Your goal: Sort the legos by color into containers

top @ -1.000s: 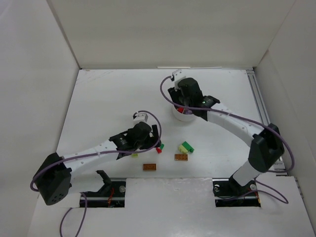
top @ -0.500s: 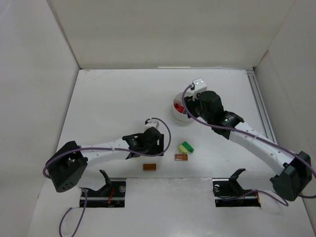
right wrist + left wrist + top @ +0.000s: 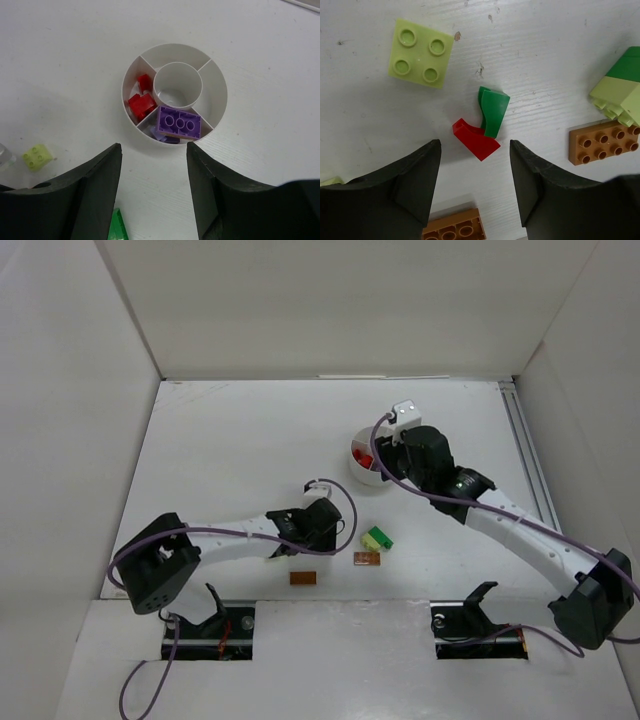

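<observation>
The white dish [image 3: 216,86] holds red legos [image 3: 141,102] in one wedge and a purple brick [image 3: 178,122] with smaller purple pieces in another; its centre well shows nothing inside. My right gripper [image 3: 154,147] is open and empty, just short of the dish [image 3: 358,472]. My left gripper [image 3: 475,150] is open, low over a small red piece [image 3: 476,139] joined to a green piece [image 3: 492,111], one jaw either side. In the top view the left gripper [image 3: 328,533] hides that pair.
Loose on the table are a yellow-green plate [image 3: 421,53], a stacked green and yellow-green pair [image 3: 377,538], two orange-brown bricks [image 3: 366,558] [image 3: 303,578] and a yellow-green brick [image 3: 37,156]. White walls enclose the table.
My left gripper has slid right and now stands over the red and green pair. My right gripper shifted right, staying close by the dish, and is still moving slowly.
</observation>
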Motion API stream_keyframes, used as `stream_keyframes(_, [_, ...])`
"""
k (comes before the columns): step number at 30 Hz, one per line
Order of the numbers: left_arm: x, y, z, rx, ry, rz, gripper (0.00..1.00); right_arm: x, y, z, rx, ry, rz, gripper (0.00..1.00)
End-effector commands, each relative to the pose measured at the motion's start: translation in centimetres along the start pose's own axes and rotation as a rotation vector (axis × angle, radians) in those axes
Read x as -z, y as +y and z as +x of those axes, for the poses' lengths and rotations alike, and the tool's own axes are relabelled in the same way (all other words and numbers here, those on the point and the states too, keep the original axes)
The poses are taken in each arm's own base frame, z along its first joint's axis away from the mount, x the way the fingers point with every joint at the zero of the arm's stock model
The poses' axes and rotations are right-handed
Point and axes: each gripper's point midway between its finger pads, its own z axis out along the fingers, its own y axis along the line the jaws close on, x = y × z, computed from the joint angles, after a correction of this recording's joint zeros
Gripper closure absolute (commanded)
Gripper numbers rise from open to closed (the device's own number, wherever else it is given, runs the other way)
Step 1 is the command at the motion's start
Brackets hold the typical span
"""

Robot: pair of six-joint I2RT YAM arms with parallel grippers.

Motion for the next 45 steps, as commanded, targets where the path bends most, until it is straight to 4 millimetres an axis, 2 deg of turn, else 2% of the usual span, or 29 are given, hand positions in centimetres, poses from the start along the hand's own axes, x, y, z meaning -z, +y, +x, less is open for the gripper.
stream_keyframes(1, [0.5, -0.6, -0.9, -0.005, -0.033, -0.032, 0.46, 0.9, -0.6, -1.0, -0.029, -0.048, 0.018, 0.40])
stream_keyframes(5, [0.3, -0.1, -1.2, 0.007, -0.038, -0.074, 0.48, 1.0, -1.0, -0.9, -0.032, -0.047, 0.026, 0.40])
stream_keyframes(8, [0.0, -0.4, -1.3, 0.006, -0.035, -0.078, 0.54, 0.9, -1.0, -0.2, -0.027, -0.030, 0.027, 0.40])
stream_keyframes(12, [0.0, 0.5, -1.3, 0.005, -0.038, -0.128, 0.64, 1.2, -1.2, -0.5, -0.030, -0.041, 0.036, 0.40])
stream_keyframes(15, [0.2, 0.2, -1.4, 0.011, -0.050, -0.122, 0.72, 1.3, -1.6, -0.3, -0.034, -0.040, 0.044, 0.40])
stream_keyframes(19, [1.4, -0.3, -2.3, 0.026, -0.079, -0.090, 0.82, 1.2, -1.6, 0.2, -0.031, -0.030, 0.045, 0.40])
stream_keyframes(23, [3.3, -0.8, -4.3, 0.040, -0.148, -0.062, 0.84, 1.5, -1.7, 0.5, -0.040, -0.030, 0.045, 0.40])
stream_keyframes(25, [4.6, -1.0, -5.9, 0.040, -0.209, -0.047, 0.86, 1.8, -2.2, 0.2, -0.057, -0.043, 0.063, 0.40])
stream_keyframes(28, [6.8, -2.4, -9.1, 0.045, -0.299, -0.009, 0.86, 2.2, -3.0, 0.1, -0.078, -0.055, 0.078, 0.40])
stream_keyframes(29, [7.3, -2.4, -10.0, 0.010, -0.327, -0.018, 0.84, 2.5, -3.0, -0.2, -0.081, -0.067, 0.077, 0.40])
stream_keyframes(31, [8.6, -4.2, -13.3, 0.001, -0.409, 0.034, 0.82, 2.6, -4.2, -0.1, -0.105, -0.071, 0.114, 0.40])
stream_keyframes(33, [8.9, -5.1, -15.9, -0.025, -0.444, 0.082, 0.82, 3.0, -5.1, -0.1, -0.125, -0.074, 0.143, 0.40])
stream_keyframes(34, [9.9, -6.4, -18.6, -0.055, -0.509, 0.122, 0.82, 3.3, -6.0, -0.2, -0.151, -0.079, 0.175, 0.40])
stream_keyframes(38, [8.2, -8.4, -23.9, -0.124, -0.539, 0.175, 0.82, 4.6, -8.6, 0.1, -0.211, -0.080, 0.259, 0.37])
stream_keyframes(40, [7.3, -8.9, -25.6, -0.141, -0.528, 0.199, 0.82, 5.4, -9.8, -0.1, -0.235, -0.096, 0.301, 0.35])
stream_keyframes(41, [7.7, -9.9, -26.7, -0.150, -0.540, 0.219, 0.82, 5.7, -10.6, -0.2, -0.246, -0.105, 0.320, 0.35])
stream_keyframes(42, [5.8, -9.8, -26.9, -0.172, -0.514, 0.201, 0.82, 6.3, -11.1, 0.0, -0.250, -0.109, 0.338, 0.33])
stream_keyframes(45, [3.5, -10.1, -27.7, -0.189, -0.476, 0.176, 0.82, 7.6, -12.5, -0.1, -0.280, -0.138, 0.383, 0.29])
